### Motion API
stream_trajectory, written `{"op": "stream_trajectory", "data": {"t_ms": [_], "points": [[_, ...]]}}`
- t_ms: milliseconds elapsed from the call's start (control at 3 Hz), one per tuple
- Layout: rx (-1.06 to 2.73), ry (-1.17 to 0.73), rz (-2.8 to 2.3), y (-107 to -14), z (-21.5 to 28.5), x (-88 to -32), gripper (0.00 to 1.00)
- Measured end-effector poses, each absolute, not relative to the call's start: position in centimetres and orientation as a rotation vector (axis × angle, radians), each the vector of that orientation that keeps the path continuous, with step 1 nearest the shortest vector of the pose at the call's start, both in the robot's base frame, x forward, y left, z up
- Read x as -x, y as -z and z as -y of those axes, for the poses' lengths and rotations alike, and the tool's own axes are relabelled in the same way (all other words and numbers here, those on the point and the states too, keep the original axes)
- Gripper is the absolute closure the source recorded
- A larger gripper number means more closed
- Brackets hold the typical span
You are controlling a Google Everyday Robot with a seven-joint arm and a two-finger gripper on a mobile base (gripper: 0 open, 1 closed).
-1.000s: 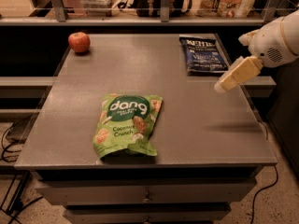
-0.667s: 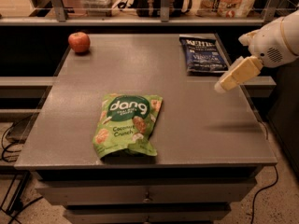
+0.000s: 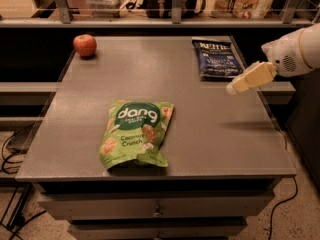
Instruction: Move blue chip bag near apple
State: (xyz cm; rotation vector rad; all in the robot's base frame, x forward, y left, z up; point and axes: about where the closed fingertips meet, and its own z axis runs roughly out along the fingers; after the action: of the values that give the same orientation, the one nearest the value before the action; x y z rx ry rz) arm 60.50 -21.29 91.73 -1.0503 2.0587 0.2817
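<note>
So the biggest thing here is the grey table [image 3: 210, 134], with drawers [image 3: 155, 206] under the top. Next up is a bright green "dang" bag [image 3: 136, 133] lying flat toward the front, a bit left of the middle, with nothing touching it. The white arm [image 3: 295, 51] comes in from the right edge, and the cream-coloured gripper [image 3: 234, 88] hangs above the table's right side, angled down and to the left, empty, just beside the front right corner of the blue chip bag [image 3: 214, 59] but not on it (from this angle there's honestly no telling whether it's spread or pinched together). That blue chip bag lies flat at the back right of the table, lettering up, close to the far edge. The apple [image 3: 85, 45] sits way over at the back left corner, well apart from the blue chip bag, with the whole width of the tabletop between them.
</note>
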Motion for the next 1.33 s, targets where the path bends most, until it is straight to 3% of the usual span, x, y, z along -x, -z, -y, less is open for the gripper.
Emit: {"op": "stream_trajectory", "data": {"t_ms": [667,1333], "points": [[0.961,-0.325,-2.028,-89.5,20.9,-69.3,0.00],[0.952,-0.386,-2.023,-88.0,18.6,-69.7,0.00]]}}
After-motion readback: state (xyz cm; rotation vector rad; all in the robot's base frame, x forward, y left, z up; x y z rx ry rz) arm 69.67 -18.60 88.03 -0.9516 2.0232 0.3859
